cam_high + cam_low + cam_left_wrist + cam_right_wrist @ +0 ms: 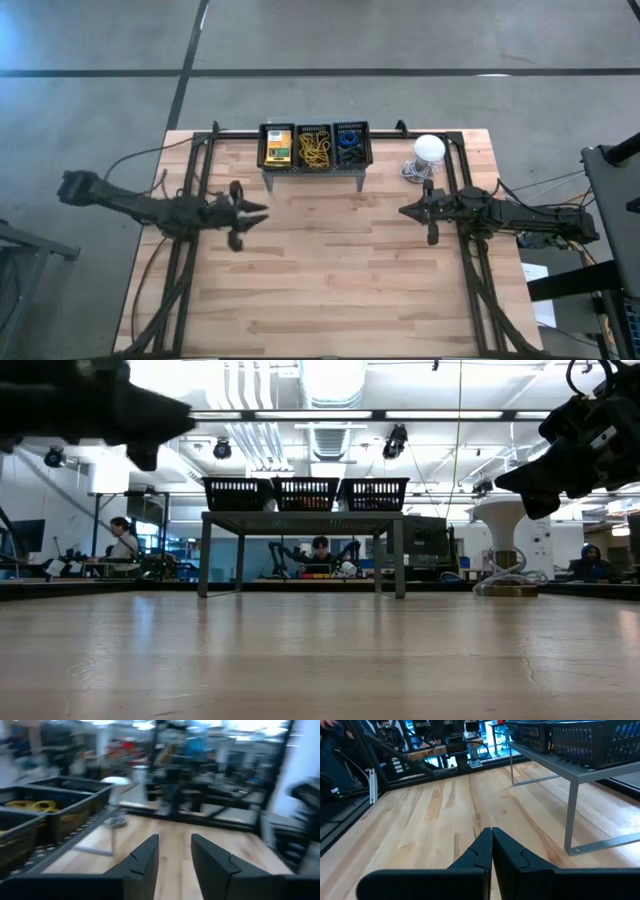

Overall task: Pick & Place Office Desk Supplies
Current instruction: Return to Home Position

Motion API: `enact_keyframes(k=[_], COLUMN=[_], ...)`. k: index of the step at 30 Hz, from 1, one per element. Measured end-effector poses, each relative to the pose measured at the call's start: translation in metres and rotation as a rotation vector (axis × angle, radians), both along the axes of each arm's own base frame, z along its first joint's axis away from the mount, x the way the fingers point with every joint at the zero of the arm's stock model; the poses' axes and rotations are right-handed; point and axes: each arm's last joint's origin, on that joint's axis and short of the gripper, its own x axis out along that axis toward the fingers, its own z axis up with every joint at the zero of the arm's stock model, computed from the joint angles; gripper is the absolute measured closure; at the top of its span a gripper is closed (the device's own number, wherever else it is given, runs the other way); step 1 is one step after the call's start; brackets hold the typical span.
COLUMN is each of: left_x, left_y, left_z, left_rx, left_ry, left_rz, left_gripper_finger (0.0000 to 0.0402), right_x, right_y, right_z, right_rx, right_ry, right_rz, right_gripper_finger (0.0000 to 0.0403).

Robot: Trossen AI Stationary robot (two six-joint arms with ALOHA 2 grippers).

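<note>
Three black baskets stand in a row on the grey perforated stand at the table's far middle. The left basket holds yellow-and-green crayon boxes, the middle one yellow cord, the right one blue and dark cables. My left gripper hovers left of the table's middle, pointing level toward the right edge; it is open with nothing between its fingers. My right gripper hovers right of the middle, pointing toward the left edge, shut and empty.
A white dome-shaped object sits right of the stand, near the right arm. Black frame rails run along the table's left and right sides. Bare wooden tabletop lies between the grippers and toward the near edge. People sit in the room behind.
</note>
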Motion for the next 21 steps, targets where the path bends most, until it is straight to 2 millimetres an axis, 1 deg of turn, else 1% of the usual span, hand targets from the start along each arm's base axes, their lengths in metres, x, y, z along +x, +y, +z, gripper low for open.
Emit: enact_keyframes(k=[2, 4, 7, 9, 15, 17, 21], left_x=[-0.013, -0.023, -0.035, -0.041, -0.053, -0.054, -0.053], left_y=[0.005, 0.009, 0.012, 0.012, 0.014, 0.014, 0.012], left_z=[-0.005, -0.008, -0.020, -0.019, -0.030, -0.030, -0.032], left_rx=[0.027, 0.025, 0.032, 0.030, 0.046, 0.051, 0.141], left_ry=[-0.048, -0.103, -0.096, -0.108, -0.022, -0.020, -0.003], left_rz=[-0.045, -0.051, -0.060, -0.062, -0.077, -0.084, -0.165], left_gripper_finger=[0.0284, 0.0284, 0.0284, 0.0284, 0.0284, 0.0284, 0.0284], right_x=[0.000, 0.000, 0.000, 0.000, 0.000, 0.000, 0.000], right_y=[0.000, 0.000, 0.000, 0.000, 0.000, 0.000, 0.000], right_z=[0.000, 0.000, 0.000, 0.000, 0.000, 0.000, 0.000], right_rx=[0.000, 0.000, 0.000, 0.000, -0.001, -0.001, -0.001], right_ry=[0.001, 0.001, 0.001, 0.000, -0.001, -0.001, 0.000], right_rz=[0.000, 0.000, 0.000, 0.000, -0.001, -0.002, -0.001], right_gripper_finger=[0.0394, 0.0394, 0.0394, 0.0394, 0.0394, 0.0394, 0.0394])
